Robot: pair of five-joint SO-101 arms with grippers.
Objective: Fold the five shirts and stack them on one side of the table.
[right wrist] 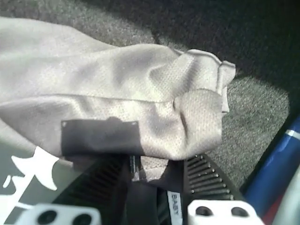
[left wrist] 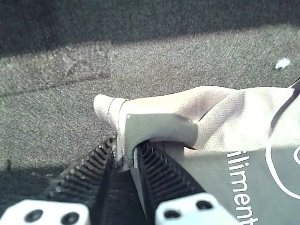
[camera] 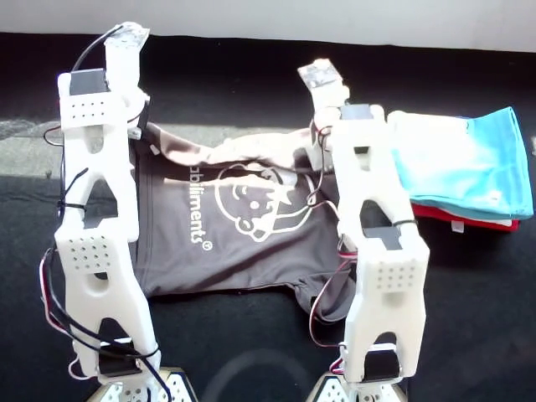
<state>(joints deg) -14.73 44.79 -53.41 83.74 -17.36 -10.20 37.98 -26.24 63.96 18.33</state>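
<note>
High view: grey shirt (camera: 251,243), white print.

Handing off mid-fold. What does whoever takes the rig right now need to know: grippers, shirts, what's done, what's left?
Left gripper: shut on the far edge of the grey shirt.
Right gripper: part open around the same edge, at the other corner.
Grey shirt: spread on the table between the arms, far edge turned over.
Stack: folded shirts beside the right arm, blue on top, red beneath; count unclear.
Done: some shirts stacked.
Left: finish folding the grey shirt and add it to the stack.
</note>
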